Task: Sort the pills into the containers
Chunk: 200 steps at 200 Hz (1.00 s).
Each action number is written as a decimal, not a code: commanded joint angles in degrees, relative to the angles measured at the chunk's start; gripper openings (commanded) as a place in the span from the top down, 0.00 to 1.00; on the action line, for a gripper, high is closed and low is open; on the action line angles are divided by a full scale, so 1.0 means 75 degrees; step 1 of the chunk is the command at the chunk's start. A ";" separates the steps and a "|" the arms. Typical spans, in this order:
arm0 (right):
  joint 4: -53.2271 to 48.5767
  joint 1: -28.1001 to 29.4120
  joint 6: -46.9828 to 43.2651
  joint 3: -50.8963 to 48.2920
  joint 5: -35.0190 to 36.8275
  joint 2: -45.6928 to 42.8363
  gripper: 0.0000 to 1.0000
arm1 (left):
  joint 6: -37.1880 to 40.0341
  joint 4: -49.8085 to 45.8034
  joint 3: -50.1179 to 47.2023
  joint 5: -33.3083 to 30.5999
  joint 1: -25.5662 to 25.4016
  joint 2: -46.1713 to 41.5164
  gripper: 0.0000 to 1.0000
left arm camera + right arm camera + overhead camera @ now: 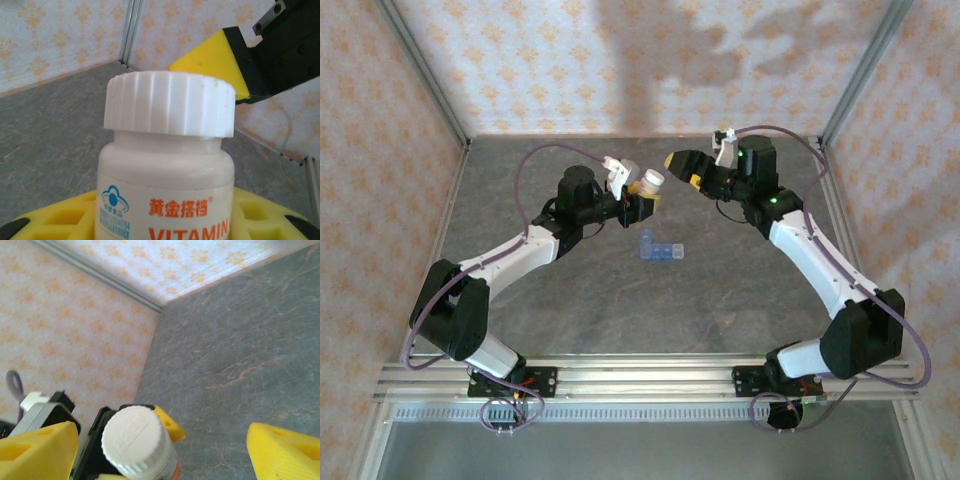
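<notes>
Left pincer: closed on the body of a white bottle; in the left wrist view its yellow pads sit against both sides of the bottle's lower part.

White bottle: held off the table, cap end pointing right, towards the other arm; the label carries a blue logo, orange characters and the word VITAMIN.

Cap: white, ribbed, seated on the bottle's neck.

Right pincer: jaws spread wide, holding nothing, facing the cap from just right of it.

Right pincer, own wrist view: the cap lies between the two yellow fingers, nearer the left one, with a visible gap on each side.

Right pincer, left wrist view: one yellow finger appears behind the cap's upper right edge; contact cannot be told from this angle.

Pill organizer: translucent blue strip of square compartments, lying on the table near the middle, on the near side of both pincers and apart from them.

Table: grey, stone-patterned.
</notes>
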 commanded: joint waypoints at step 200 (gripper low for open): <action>-0.0608 0.0832 -0.1111 0.0588 -0.0433 0.0876 0.52 | 0.0496 -0.0353 0.0421 -0.0221 -0.0243 -0.0133 1.00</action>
